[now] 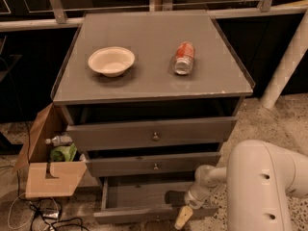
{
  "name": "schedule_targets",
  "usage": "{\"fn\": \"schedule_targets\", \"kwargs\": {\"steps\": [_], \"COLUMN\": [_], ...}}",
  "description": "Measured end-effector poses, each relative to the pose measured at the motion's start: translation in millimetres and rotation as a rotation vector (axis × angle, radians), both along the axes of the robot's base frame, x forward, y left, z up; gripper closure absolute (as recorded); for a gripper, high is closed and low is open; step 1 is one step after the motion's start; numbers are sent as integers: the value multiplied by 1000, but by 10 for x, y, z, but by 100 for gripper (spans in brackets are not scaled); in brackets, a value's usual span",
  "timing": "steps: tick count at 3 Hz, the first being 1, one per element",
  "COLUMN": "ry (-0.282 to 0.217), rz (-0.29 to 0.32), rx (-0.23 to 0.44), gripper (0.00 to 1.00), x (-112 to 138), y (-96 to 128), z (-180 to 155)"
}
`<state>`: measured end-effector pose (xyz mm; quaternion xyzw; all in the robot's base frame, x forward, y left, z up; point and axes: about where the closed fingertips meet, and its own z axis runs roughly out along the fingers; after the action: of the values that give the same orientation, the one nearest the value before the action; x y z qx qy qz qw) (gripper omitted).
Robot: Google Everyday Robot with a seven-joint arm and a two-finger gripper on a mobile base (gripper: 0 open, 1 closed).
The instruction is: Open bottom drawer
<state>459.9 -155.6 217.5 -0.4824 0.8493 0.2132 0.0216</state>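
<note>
The grey cabinet (154, 57) has three drawers. The bottom drawer (139, 214) is the lowest and slimmest. It stands pulled out toward me, and its grey interior (139, 195) shows. I can see its knob. My gripper (183, 217) hangs at the right part of the bottom drawer's front edge, at the end of my white arm (260, 186), which comes in from the lower right. The middle drawer (154, 165) and the top drawer (154, 134) each stand out a little, and their round metal knobs show.
A white bowl (111, 60) and a red can lying on its side (184, 57) rest on the cabinet top. An open cardboard box (48, 174) with a bottle and green items stands left of the cabinet, with cables on the floor beside it. A white pole (286, 66) leans at the right.
</note>
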Motion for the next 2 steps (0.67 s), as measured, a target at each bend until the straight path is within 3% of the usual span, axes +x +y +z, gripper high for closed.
{"fn": "schedule_targets", "kwargs": {"steps": [2], "ry": [82], "rz": [-43], "rx": [-34], "gripper": [0], "x": [-261], "y": [-198], "z": [-451]}}
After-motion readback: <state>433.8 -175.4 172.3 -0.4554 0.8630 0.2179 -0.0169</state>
